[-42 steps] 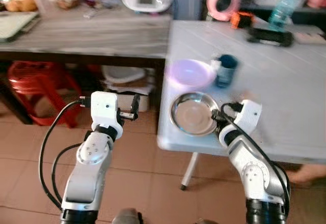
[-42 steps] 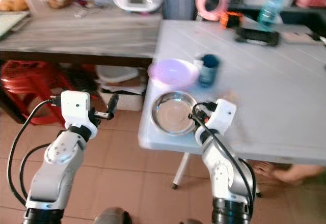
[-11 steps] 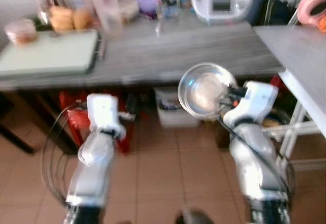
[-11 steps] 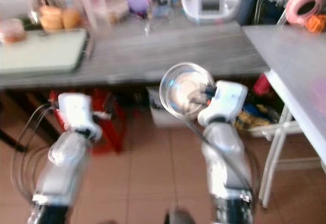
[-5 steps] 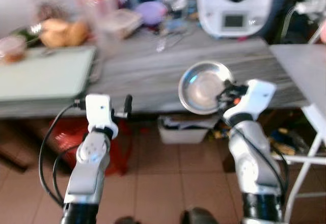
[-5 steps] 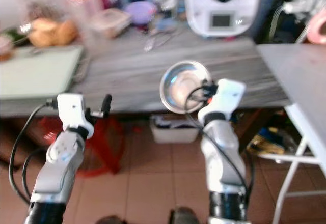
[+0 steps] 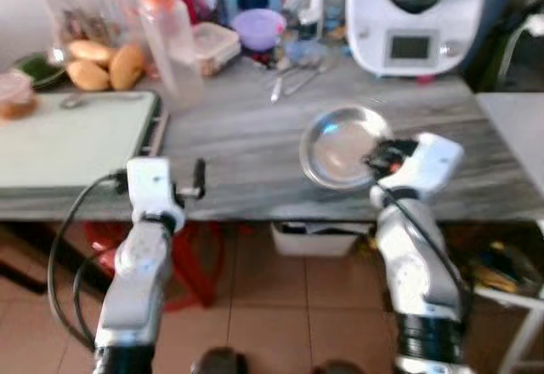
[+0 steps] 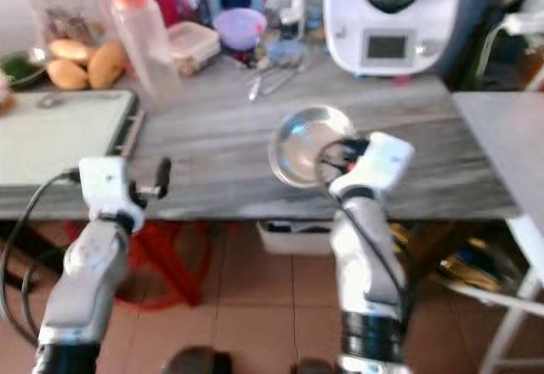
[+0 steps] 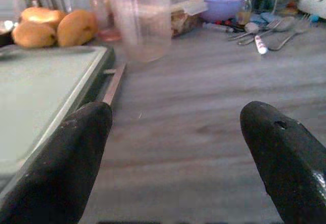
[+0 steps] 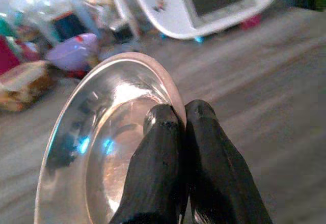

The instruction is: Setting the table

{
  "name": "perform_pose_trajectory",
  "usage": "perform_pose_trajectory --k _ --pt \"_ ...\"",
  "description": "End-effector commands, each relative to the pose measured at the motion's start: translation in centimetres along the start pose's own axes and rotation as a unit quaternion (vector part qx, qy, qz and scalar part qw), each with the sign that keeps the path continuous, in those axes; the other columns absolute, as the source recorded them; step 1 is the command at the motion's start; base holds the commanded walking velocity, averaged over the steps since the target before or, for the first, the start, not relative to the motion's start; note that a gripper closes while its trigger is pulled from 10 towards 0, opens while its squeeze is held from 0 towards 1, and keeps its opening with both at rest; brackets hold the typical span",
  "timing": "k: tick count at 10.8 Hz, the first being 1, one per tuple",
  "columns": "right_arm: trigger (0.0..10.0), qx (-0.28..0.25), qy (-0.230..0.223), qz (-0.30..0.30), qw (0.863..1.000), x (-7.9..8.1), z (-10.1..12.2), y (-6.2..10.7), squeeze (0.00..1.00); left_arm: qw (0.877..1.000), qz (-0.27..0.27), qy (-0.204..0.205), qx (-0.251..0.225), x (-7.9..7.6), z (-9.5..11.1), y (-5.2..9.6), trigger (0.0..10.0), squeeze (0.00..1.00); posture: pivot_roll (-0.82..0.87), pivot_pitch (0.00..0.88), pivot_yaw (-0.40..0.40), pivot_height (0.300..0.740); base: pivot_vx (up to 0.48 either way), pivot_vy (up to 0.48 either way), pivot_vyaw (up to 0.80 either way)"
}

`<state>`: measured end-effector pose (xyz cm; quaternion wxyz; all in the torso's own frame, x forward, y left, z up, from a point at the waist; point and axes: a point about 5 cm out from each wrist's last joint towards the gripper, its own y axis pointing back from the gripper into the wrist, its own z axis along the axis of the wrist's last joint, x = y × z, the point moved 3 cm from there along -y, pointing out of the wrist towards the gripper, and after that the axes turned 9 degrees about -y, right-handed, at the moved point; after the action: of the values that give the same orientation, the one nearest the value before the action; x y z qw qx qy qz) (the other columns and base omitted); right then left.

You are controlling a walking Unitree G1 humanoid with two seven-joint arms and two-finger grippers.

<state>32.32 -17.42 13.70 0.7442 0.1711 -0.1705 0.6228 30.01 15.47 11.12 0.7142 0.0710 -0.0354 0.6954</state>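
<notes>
A shiny steel bowl (image 7: 338, 146) is held tilted above the front part of a grey wooden counter (image 7: 238, 140). My right gripper (image 7: 380, 158) is shut on the bowl's rim; in the right wrist view its two fingers (image 10: 165, 132) pinch the rim (image 10: 168, 89) from inside and outside. My left gripper (image 7: 195, 184) hovers at the counter's front edge, open and holding nothing. In the left wrist view its fingers (image 9: 76, 142) stand wide apart over the bare counter top.
On the counter are a pale green board (image 7: 68, 144), mangoes, an orange-capped bottle (image 7: 170, 38), a purple bowl (image 7: 259, 27), loose cutlery (image 7: 293, 76) and a white appliance (image 7: 416, 17). A red stool (image 7: 197, 259) stands underneath. A white table corner (image 7: 520, 115) is at right.
The bowl was lifted off the white table and carried in my right gripper. The view swung left and closed in on the counter, and the bowl now hangs over it.
</notes>
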Motion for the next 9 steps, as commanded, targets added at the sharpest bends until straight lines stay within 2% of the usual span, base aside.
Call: perform_pose_trajectory --k 1,2,4,7,8,9 --pt "10.0 0.005 -0.020 -0.007 1.000 -0.1 0.0 -0.3 0.00 1.000 0.010 -0.012 -0.001 0.5 0.5 0.3 10.0 0.00 0.02 0.000 0.045 0.740 0.000 0.000 0.00" --pt "10.0 0.021 -0.039 -0.017 0.999 -0.3 -0.3 -0.9 0.00 0.999 0.031 -0.023 0.021 1.4 -0.3 0.6 10.0 0.00 0.03 0.000 0.044 0.740 0.000 0.000 0.00" --pt "10.0 0.066 -0.039 -0.012 0.997 0.0 -1.6 -1.7 0.00 0.998 0.039 0.002 0.051 1.7 -1.5 1.0 10.0 0.00 0.03 0.000 0.031 0.740 0.000 0.000 0.00" --pt "10.0 0.085 -0.043 -0.019 0.995 -0.1 -2.6 -1.7 0.00 0.999 0.025 0.000 0.048 0.7 -1.2 1.2 10.0 0.00 0.02 0.000 0.026 0.740 0.000 0.000 0.67" --pt "10.0 0.095 -0.051 -0.018 0.994 0.2 -2.8 -2.1 0.00 0.998 0.025 -0.003 0.050 0.8 -1.2 1.0 10.0 0.00 0.02 0.000 0.030 0.740 0.000 0.000 0.00" --pt "10.0 0.128 -0.044 -0.025 0.991 0.1 -3.8 -2.5 0.00 0.998 0.013 -0.017 0.053 0.4 -1.1 0.9 10.0 0.00 0.02 0.000 0.034 0.740 0.000 0.000 0.00"
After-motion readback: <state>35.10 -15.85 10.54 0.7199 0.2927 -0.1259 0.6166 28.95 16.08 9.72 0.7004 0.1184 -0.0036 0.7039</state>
